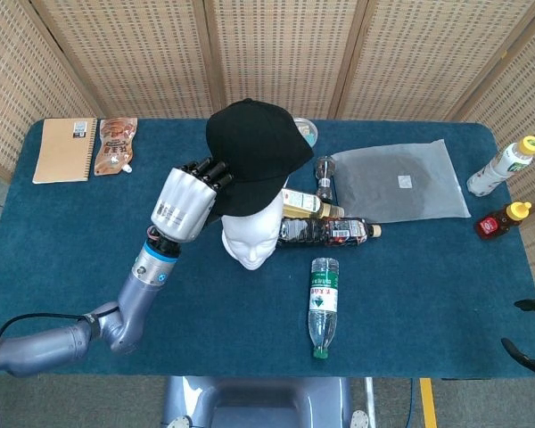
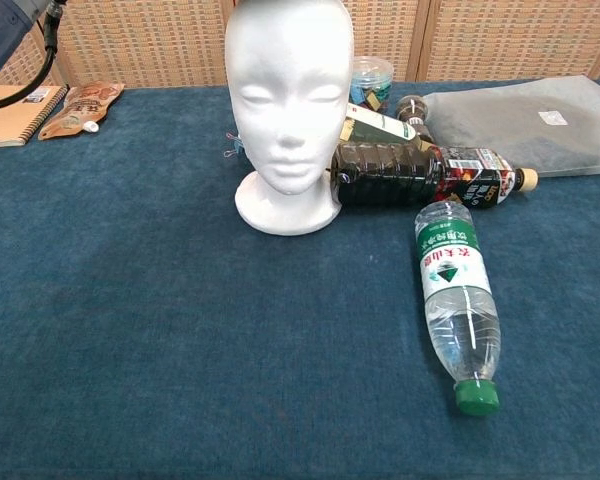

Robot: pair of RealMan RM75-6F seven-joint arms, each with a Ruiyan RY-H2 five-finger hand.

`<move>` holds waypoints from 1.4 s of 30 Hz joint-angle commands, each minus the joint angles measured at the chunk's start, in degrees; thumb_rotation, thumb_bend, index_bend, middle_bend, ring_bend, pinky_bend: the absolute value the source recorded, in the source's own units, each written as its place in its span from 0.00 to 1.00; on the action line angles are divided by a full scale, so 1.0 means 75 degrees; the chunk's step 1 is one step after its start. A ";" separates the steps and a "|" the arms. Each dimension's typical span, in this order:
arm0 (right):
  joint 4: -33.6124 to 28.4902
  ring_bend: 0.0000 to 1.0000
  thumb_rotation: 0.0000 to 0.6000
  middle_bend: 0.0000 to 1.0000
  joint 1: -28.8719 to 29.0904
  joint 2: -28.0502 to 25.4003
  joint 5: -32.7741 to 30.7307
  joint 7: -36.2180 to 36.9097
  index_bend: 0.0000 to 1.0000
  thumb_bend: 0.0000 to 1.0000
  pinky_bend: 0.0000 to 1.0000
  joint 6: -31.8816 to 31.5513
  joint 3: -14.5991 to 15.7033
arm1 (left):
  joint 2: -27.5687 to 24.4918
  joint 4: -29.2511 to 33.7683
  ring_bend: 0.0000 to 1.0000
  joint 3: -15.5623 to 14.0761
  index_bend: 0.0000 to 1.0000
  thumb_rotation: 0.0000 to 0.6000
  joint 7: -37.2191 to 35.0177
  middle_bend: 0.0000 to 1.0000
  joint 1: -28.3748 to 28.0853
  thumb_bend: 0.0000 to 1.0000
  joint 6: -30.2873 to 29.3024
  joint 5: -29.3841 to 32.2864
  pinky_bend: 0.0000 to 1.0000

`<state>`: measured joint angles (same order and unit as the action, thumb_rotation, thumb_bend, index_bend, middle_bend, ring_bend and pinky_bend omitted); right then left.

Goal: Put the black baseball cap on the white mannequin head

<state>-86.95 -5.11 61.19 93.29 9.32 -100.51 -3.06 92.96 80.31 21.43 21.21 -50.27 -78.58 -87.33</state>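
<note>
Right, your left hand (image 1: 185,201) grips the black cap (image 1: 254,155) by its rim, holding it up over the top of the white mannequin head (image 1: 253,237); from the head view the cap covers the crown. The head stands on the bench (image 1: 89,259) beside a dark bottle (image 1: 325,231). Your right hand (image 1: 533,337) barely shows at the frame edge; it's open and empty.
</note>
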 commanded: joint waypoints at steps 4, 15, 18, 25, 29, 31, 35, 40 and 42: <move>0.0082 0.42 1.00 0.42 -0.0016 0.0023 -0.0051 0.0091 0.37 0.16 0.44 0.0002 -0.0010 | -0.0053 0.0234 0.48 -0.0249 0.79 1.00 0.0182 0.53 0.0009 0.48 0.0021 -0.0157 0.74; 0.0173 0.42 1.00 0.42 -0.0007 0.0082 -0.0035 0.0167 0.37 0.16 0.44 0.0012 -0.0005 | -0.0333 0.0733 0.48 -0.0720 0.79 1.00 0.0314 0.53 0.0277 0.48 -0.0165 -0.0545 0.74; 0.0190 0.42 1.00 0.42 -0.0008 0.0091 -0.0035 0.0184 0.37 0.16 0.44 0.0009 -0.0006 | -0.0439 0.0905 0.48 -0.0863 0.79 1.00 0.0351 0.53 0.0391 0.48 -0.0239 -0.0675 0.74; 0.0224 0.42 1.00 0.42 0.0001 0.0118 -0.0027 0.0206 0.37 0.16 0.44 0.0033 0.0003 | -0.0634 0.1212 0.48 -0.1191 0.79 1.00 0.0641 0.53 0.0636 0.48 -0.0216 -0.0832 0.74; 0.0228 0.42 1.00 0.42 0.0007 0.0126 -0.0021 0.0211 0.37 0.16 0.44 0.0041 0.0005 | -0.0658 0.1247 0.48 -0.1283 0.79 1.00 0.0655 0.53 0.0724 0.48 -0.0194 -0.0865 0.74; 0.0227 0.42 1.00 0.42 0.0010 0.0128 -0.0017 0.0207 0.37 0.16 0.44 0.0047 0.0008 | -0.0655 0.1249 0.48 -0.1298 0.79 1.00 0.0677 0.53 0.0738 0.48 -0.0170 -0.0864 0.74; 0.0215 0.42 1.00 0.42 0.0003 0.0120 -0.0005 0.0193 0.37 0.16 0.44 0.0029 0.0011 | -0.0591 0.1240 0.48 -0.1358 0.79 1.00 0.0725 0.53 0.0749 0.47 -0.0072 -0.0882 0.73; 0.0217 0.42 1.00 0.42 -0.0008 0.0118 -0.0026 0.0201 0.37 0.16 0.44 0.0031 0.0012 | -0.0526 0.1274 0.48 -0.1399 0.79 1.00 0.0846 0.53 0.0786 0.47 0.0015 -0.0872 0.73; 0.0223 0.42 1.00 0.42 -0.0002 0.0123 -0.0017 0.0210 0.37 0.16 0.44 0.0034 0.0013 | -0.0509 0.1272 0.48 -0.1424 0.79 1.00 0.0877 0.53 0.0814 0.47 0.0015 -0.0890 0.73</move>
<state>-85.27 -5.13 62.12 93.17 10.90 -100.25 -2.97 89.09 89.85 10.82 27.70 -44.24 -78.47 -93.95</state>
